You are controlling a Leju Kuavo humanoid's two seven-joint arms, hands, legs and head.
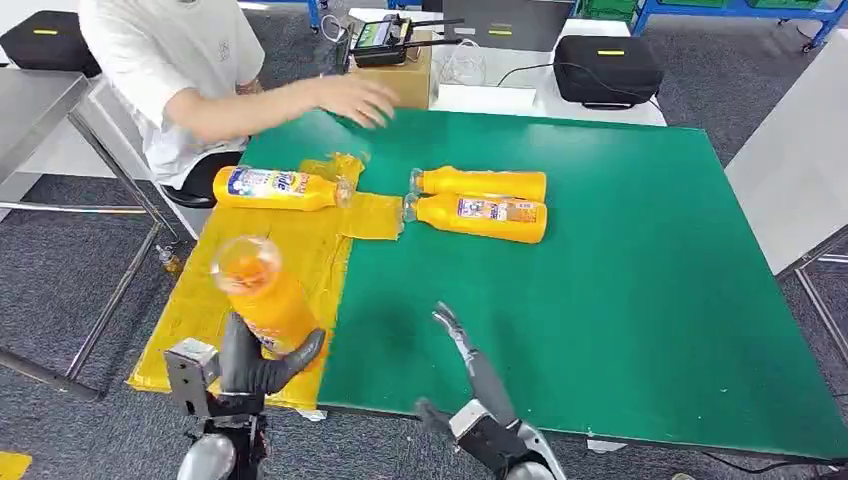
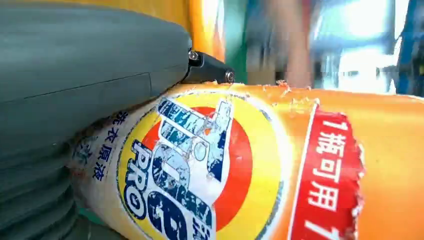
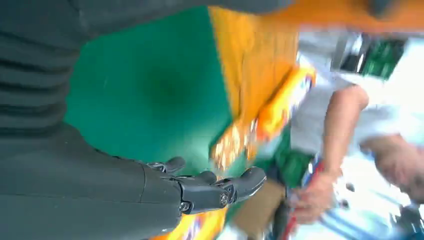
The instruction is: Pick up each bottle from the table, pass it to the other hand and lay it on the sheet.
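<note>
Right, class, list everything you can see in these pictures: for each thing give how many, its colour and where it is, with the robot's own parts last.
Bottles: four, orange. One held upright in the left hand, one lying on the sheet, two lying side by side on the table.
Sheet: one, yellow, over the table's left edge.
Table: one, green top.
Cases: two, black, one behind the table, one far left.
Box: one, brown, behind the table.
Person: one, white shirt, reaching over the far edge.
Left hand: grips a bottle.
Right hand: holds nothing, over the table's near edge.
</note>
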